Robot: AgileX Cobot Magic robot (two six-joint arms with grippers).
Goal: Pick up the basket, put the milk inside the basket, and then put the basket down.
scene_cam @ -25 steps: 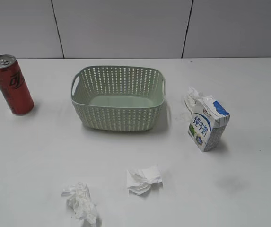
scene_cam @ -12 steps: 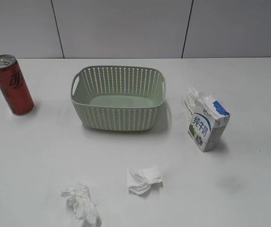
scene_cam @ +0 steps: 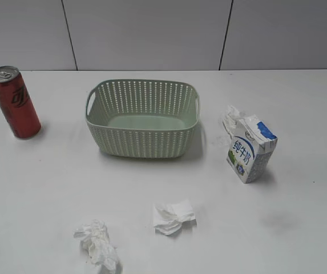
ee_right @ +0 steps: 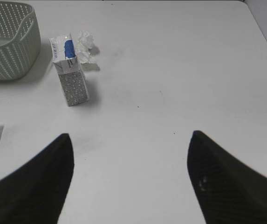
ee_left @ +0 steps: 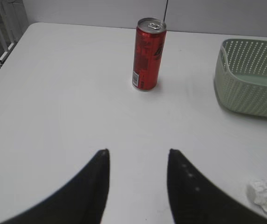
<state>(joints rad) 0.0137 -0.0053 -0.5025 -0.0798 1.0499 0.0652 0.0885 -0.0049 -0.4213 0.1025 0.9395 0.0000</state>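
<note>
A pale green perforated basket point(scene_cam: 143, 117) stands empty on the white table's middle; it also shows in the left wrist view point(ee_left: 249, 84) and the right wrist view point(ee_right: 7, 39). A white and blue milk carton point(scene_cam: 250, 149) stands upright to its right, also in the right wrist view point(ee_right: 70, 77). Neither gripper shows in the exterior view. My left gripper point(ee_left: 138, 151) is open and empty above bare table, well short of the basket. My right gripper point(ee_right: 131, 135) is wide open and empty, to the right of and short of the carton.
A red soda can point(scene_cam: 13, 103) stands at the left, also in the left wrist view point(ee_left: 148, 53). Crumpled tissues lie behind the carton point(scene_cam: 230, 118), at the front middle point(scene_cam: 173, 217) and front left point(scene_cam: 98, 244). The table edge point(ee_left: 3, 65) runs along the left.
</note>
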